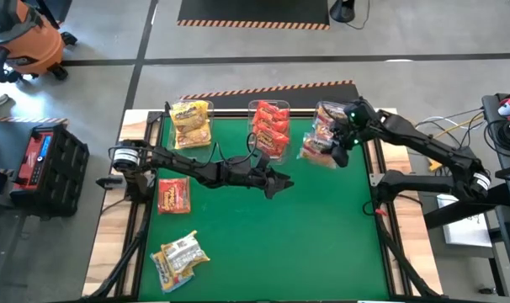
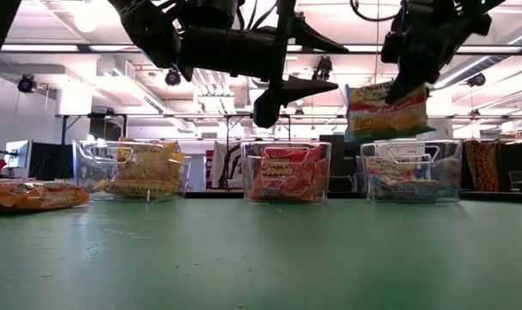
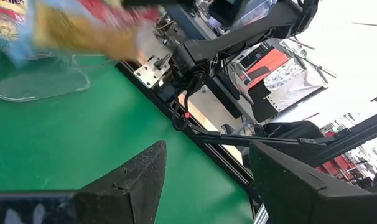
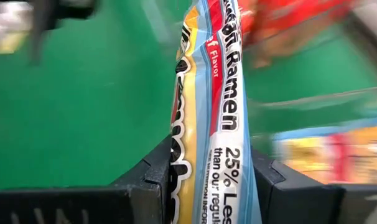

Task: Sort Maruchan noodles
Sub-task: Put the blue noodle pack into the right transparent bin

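On the left side of the green counter (image 1: 322, 227), three packets lie loose: a red packet (image 1: 174, 195) near the left edge and two overlapping multicoloured packets (image 1: 180, 257) nearer the front. Along the far edge stand three clear bins: the left bin (image 2: 132, 170) holds yellow-orange packets (image 1: 191, 123), the middle bin (image 2: 286, 171) holds red packets (image 1: 272, 128), and the right bin (image 2: 411, 171) holds pale multicoloured ones. The left end effector (image 1: 278, 180) hangs above the middle of the counter, in front of the middle bin, its fingers partly open with nothing between them. Further right, the right end effector (image 2: 409, 65) is raised above the front of the right bin, its fingers narrowed on a pale blue multicoloured ramen packet (image 2: 387, 110), which hangs from them just over the bin's rim.
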### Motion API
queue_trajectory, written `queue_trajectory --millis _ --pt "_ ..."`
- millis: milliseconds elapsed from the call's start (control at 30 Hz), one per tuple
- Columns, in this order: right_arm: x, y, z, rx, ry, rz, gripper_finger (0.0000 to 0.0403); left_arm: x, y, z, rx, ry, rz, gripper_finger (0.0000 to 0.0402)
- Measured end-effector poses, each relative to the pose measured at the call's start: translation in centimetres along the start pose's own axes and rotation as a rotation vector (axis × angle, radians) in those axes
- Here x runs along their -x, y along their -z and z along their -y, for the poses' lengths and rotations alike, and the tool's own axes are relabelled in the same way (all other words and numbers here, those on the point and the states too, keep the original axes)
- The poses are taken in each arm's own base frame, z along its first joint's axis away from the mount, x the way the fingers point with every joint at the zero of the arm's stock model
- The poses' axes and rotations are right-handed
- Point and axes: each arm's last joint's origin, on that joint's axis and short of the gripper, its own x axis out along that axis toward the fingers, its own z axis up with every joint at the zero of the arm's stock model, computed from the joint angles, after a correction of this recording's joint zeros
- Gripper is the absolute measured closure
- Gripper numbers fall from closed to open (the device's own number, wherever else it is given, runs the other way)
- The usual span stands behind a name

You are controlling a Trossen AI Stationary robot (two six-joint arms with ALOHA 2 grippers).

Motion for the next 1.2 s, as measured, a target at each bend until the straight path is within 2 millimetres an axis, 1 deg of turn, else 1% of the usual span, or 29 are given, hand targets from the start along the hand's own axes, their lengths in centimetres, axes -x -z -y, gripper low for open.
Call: queue_trajectory --millis 100,200,367,500,667,833,1000,1100,1200 --pt "0.9 -1.0 0.2 0.039 0.155 0.015 0.0293 0.0 0.0 0.0 0.0 0.0 -0.001 0.0189" --pt "1.8 -1.6 0.2 0.069 0.264 0.009 0.0293 0.0 0.1 0.0 0.0 0.001 -0.003 0.0189" --pt "2.0 -0.9 0.5 0.093 0.362 -0.092 0.0293 -0.1 0.4 0.1 -0.001 0.003 -0.009 0.0189" --pt "1.2 0.5 1.3 0.096 0.359 -0.152 0.0293 -0.2 0.7 -0.2 0.0 -0.008 -0.021 0.0189" --pt "0.2 1.8 2.2 0.096 0.364 -0.183 0.0293 -0.5 1.2 -0.7 0.019 -0.019 -0.03 0.0189" --pt "-0.7 2.4 2.6 0.087 0.328 -0.152 0.029 -0.8 1.7 -1.2 0.034 -0.03 -0.043 0.0189" --pt "-1.9 2.5 2.9 -0.012 0.234 -0.161 0.028 -1.0 2.1 -1.2 0.044 -0.026 -0.049 0.0189" --pt "-2.8 2.6 3.4 -0.061 0.226 -0.199 0.0264 -1.0 2.2 -1.0 0.045 -0.019 -0.049 0.0189" --pt "-3.8 2.8 4.0 -0.098 0.228 -0.246 0.0241 -1.2 2.1 -0.6 0.045 -0.007 -0.044 0.0189"
